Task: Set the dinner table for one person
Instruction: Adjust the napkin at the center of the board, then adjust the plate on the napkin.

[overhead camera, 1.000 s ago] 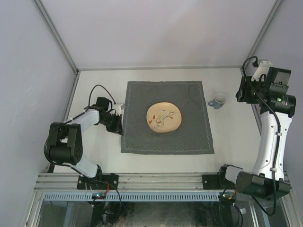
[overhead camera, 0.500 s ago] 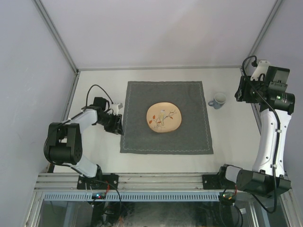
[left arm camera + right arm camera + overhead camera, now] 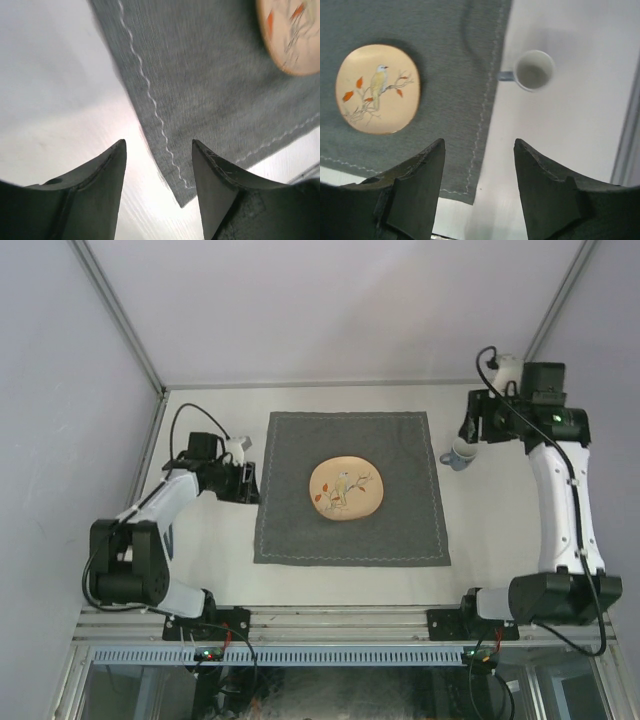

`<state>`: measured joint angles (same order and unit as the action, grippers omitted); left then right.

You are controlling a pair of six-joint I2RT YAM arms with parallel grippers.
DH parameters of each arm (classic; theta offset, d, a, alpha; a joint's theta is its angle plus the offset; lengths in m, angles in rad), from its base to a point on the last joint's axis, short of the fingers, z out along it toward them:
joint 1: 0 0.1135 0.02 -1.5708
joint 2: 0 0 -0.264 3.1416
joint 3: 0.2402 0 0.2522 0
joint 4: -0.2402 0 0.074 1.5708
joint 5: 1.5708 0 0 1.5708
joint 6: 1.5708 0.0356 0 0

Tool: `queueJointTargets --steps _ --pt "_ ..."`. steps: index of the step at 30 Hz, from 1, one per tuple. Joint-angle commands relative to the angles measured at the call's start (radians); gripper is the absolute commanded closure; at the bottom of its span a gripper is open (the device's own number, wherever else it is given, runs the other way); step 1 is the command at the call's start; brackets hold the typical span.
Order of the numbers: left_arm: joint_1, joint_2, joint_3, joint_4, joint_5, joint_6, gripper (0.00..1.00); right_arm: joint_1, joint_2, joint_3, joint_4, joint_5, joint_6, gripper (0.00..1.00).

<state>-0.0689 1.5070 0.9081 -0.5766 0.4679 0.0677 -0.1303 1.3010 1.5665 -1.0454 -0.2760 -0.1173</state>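
Now the off-white surface [image 3: 500, 530] carries a dark grey stitched placemat [image 3: 395, 525] at its middle, with a peach plate painted with a bird [image 3: 345, 489] sitting on the mat. A small pale blue mug [image 3: 460, 454] stands on the bare surface just beside the mat's far right corner, handle turned toward the mat.

The main change is on the right. The right arm has swung in from the surface's right edge, and the right tool [image 3: 479, 143] now hangs above the mug. Its fingers are apart and hold nothing, and the wrist view shows the mug ahead of them.

The left tool [image 3: 158, 145] has slid a little farther along the mat's left edge. It is also spread and empty, with the stitched border below it.

Judging from this, the mat and plate look settled and the mug is the next piece to be picked up.
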Motion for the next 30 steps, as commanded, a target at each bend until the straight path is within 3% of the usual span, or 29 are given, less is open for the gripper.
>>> queueJointTargets --steps 1,5,13,22,30 --pt "0.007 -0.181 0.112 0.13 -0.139 -0.043 0.4 0.124 0.137 0.071 0.091 -0.086 0.002 0.43" --pt "0.038 -0.274 0.131 0.151 -0.259 -0.023 0.39 0.191 0.304 0.086 0.176 -0.227 -0.025 0.43" --pt "0.209 -0.324 0.082 0.121 -0.254 0.001 0.38 0.26 0.676 0.205 0.167 -0.508 -0.06 0.41" --pt "0.24 -0.378 0.015 0.119 -0.28 0.034 0.38 0.372 0.788 0.135 0.17 -0.525 -0.117 0.41" --pt "0.285 -0.382 0.002 0.14 -0.312 0.044 0.38 0.38 0.774 0.06 0.158 -0.505 -0.194 0.44"
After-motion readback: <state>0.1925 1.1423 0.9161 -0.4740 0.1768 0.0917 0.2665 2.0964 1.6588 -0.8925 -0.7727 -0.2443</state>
